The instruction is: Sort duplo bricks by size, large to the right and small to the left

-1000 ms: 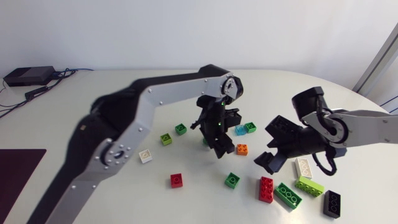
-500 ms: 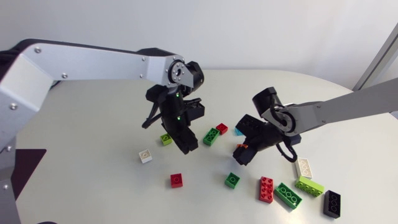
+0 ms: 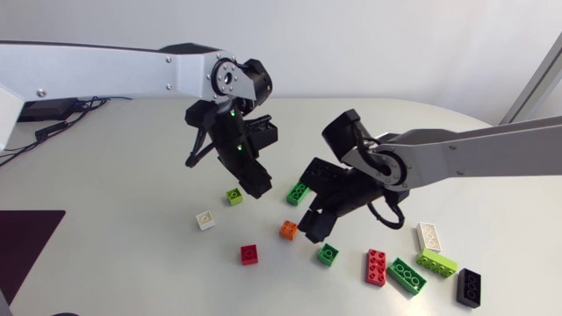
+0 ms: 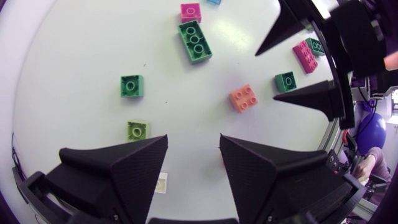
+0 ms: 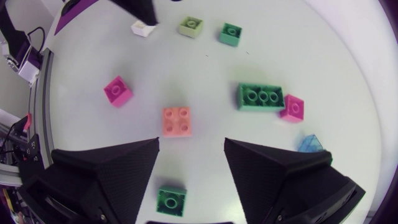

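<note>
On the white table [image 3: 132,175], the right gripper [image 3: 314,224], open and empty, hovers at centre frame beside the orange brick [image 3: 288,230]. The left gripper [image 3: 252,184], also open, hangs close by, with large bricks [image 3: 407,276] lower right. Crowded arms risk colliding.

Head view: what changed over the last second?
The right gripper swung leftward, and the orange brick shifted left with it; it now lies free ahead of the open gripper. The left gripper, open and empty, also drew leftward. The white brick and small red brick stayed put.
</note>
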`<state>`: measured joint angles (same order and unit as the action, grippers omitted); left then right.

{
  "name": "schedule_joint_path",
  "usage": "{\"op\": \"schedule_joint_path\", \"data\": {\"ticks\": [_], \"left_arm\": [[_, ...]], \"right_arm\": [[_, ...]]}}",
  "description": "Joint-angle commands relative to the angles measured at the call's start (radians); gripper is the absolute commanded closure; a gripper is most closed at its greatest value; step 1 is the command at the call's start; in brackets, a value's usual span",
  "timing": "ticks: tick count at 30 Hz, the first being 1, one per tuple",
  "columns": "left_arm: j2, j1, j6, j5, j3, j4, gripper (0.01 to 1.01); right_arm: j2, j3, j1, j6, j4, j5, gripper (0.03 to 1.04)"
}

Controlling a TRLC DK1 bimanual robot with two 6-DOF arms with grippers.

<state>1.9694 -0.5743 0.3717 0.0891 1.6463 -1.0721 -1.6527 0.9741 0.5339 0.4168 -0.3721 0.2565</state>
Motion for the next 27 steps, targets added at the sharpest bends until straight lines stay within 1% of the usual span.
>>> {"op": "schedule_joint_path", "data": {"ticks": [1,2,4,6,9,11,12,15,20,25,27], "left_arm": [[0.054,-0.025,-0.014,-0.005,0.038,0.008,0.398],[0.062,-0.025,-0.014,-0.005,0.049,0.008,0.369],[0.082,-0.024,-0.014,-0.005,0.075,0.008,0.348],[0.109,-0.022,-0.014,0.003,0.118,0.008,0.272],[0.183,-0.032,-0.024,0.026,0.205,0.015,0.2],[0.266,-0.052,-0.043,0.026,0.288,0.012,0.197],[0.313,-0.056,-0.059,0.024,0.339,0.009,0.198],[0.454,-0.068,-0.079,0.028,0.521,-0.061,0.198],[0.605,-0.081,-0.108,0.034,0.733,-0.16,0.205],[0.654,-0.087,-0.126,0.028,0.788,-0.184,0.215],[0.663,-0.088,-0.139,0.008,0.791,-0.184,0.367]], "right_arm": [[-0.021,-0.048,-0.032,0.022,-0.005,0.009,0.06],[-0.016,-0.068,-0.028,0.027,-0.002,0.009,0.06],[0.002,-0.091,-0.009,0.027,0.012,0.006,0.06],[0.018,-0.081,-0.02,0.022,0.013,0.001,0.06],[0.004,-0.049,-0.12,0.045,0.013,0.0,0.06],[-0.01,-0.031,-0.198,0.059,0.021,-0.011,0.06],[-0.012,-0.026,-0.227,0.07,0.024,-0.019,0.06],[0.008,-0.012,-0.325,0.102,0.012,-0.016,0.06],[0.051,-0.032,-0.426,0.149,-0.001,0.004,0.06],[0.097,-0.057,-0.451,0.162,-0.013,0.013,0.06],[0.114,-0.058,-0.454,0.16,-0.014,0.015,0.06]]}}
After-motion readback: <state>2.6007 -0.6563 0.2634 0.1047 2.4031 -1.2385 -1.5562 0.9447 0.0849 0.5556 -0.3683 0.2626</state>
